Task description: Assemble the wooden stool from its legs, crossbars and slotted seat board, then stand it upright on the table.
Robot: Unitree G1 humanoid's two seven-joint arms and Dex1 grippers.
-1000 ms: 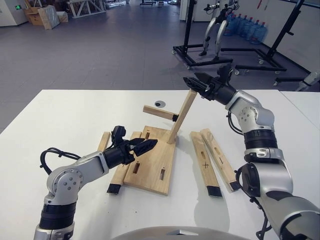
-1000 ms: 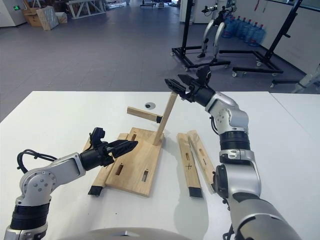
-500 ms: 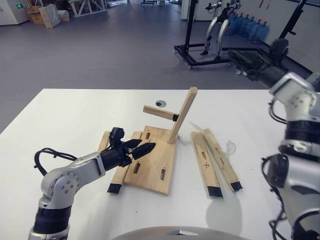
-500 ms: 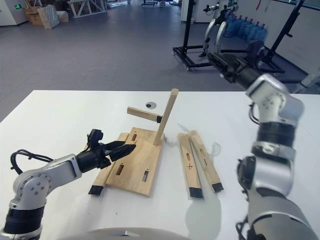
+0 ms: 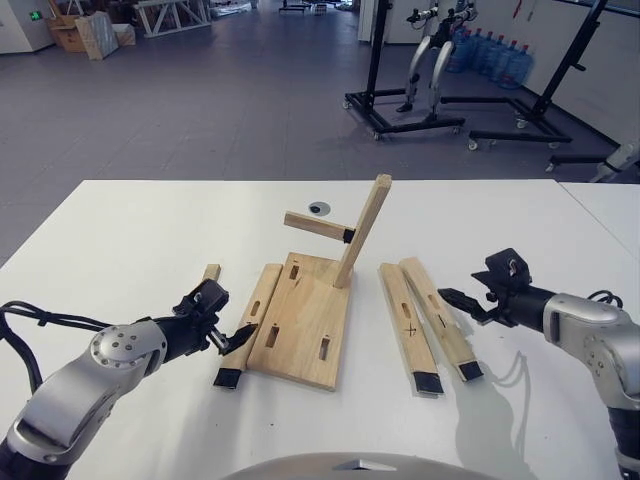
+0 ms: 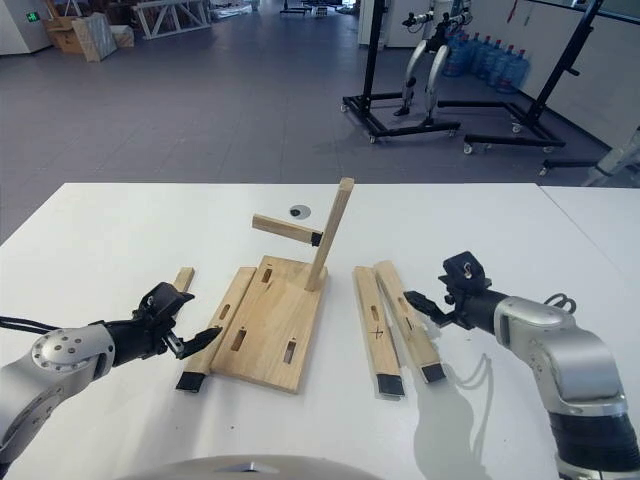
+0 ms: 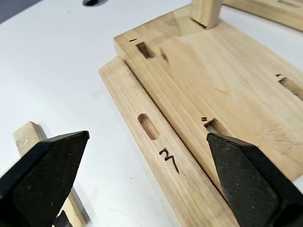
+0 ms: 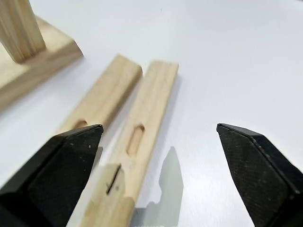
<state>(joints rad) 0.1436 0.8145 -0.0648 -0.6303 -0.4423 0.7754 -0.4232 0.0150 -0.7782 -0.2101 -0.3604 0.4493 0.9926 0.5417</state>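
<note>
— Where is the board point(image 5: 310, 312)?
— Flat on the bench point(image 5: 130, 230), about the middle. One leg point(image 5: 365, 225) stands in a slot at its far right corner, leaning to the right. A crossbar point(image 5: 315, 224) sticks out of that leg to the left, well above the board.

— And the loose parts?
— A loose leg point(image 5: 258, 305) lies along the board's left edge, hard against it, with its black cap toward the robot. A short bar point(image 5: 211, 272) lies just left of that, its near end hidden by the left arm. Right of the board lie an inner leg point(image 5: 405, 320) and an outer leg point(image 5: 437, 315), side by side. They are near the board but apart from it, slots up and caps toward the robot.

— The left jaws?
— Spread wide, holding nothing. They hang low over the near half of the loose leg. In the wrist view one finger point(image 7: 42, 179) sits on the short bar's side and the other point(image 7: 246, 175) over the board, with the loose leg between them. I cannot tell if they touch wood.

— The right jaws?
— Also wide apart and empty, low by the outer leg, tips pointing at it. One finger point(image 8: 57, 165) is over the pair, the other point(image 8: 260, 165) over bare bench.
</note>
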